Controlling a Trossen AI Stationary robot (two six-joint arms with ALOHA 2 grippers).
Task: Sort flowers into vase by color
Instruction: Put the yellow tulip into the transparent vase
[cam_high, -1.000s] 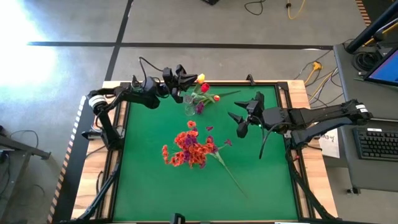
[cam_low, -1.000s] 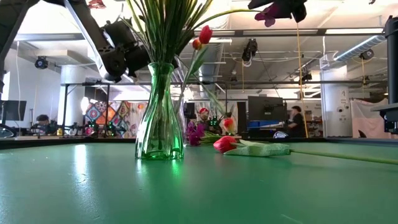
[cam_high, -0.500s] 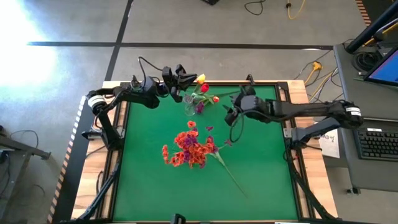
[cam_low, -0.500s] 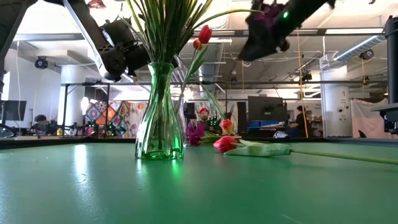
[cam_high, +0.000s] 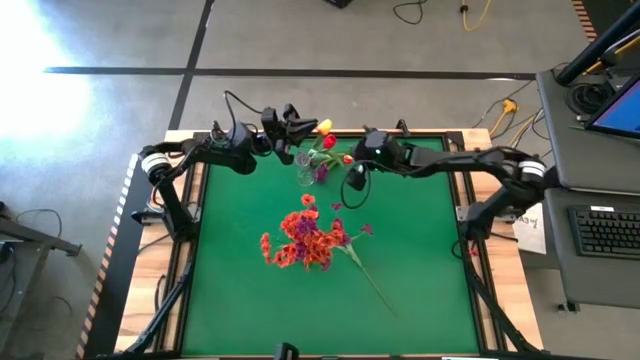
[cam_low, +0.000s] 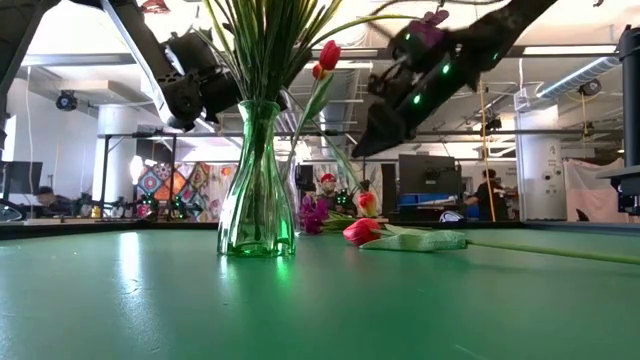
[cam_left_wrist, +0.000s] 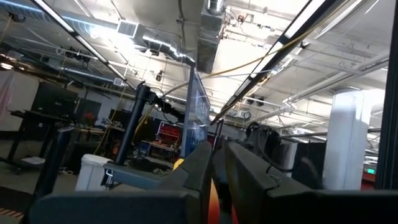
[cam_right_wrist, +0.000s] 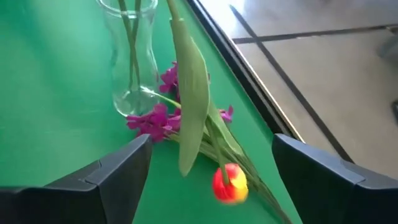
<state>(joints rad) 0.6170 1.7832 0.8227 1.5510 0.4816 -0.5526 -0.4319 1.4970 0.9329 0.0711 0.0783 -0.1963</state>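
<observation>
Two vases stand on the green table (cam_high: 240, 260): a small clear vase (cam_right_wrist: 130, 59) near the far edge and a larger glass vase (cam_low: 257, 180) nearer the middle, filled with orange-red and purple sprays (cam_high: 305, 238). The small vase holds only a few stems, including a yellow tulip (cam_high: 323, 125) and a red tulip (cam_high: 329, 141). Remaining work: a purple spray (cam_right_wrist: 155, 118) and a red-yellow tulip (cam_right_wrist: 227, 182) lie just beside it. The right gripper (cam_right_wrist: 208, 168) hovers over these with fingers spread wide, empty. The left gripper (cam_high: 298, 124) is beside the small vase's flower heads; whether it grips anything cannot be determined.
</observation>
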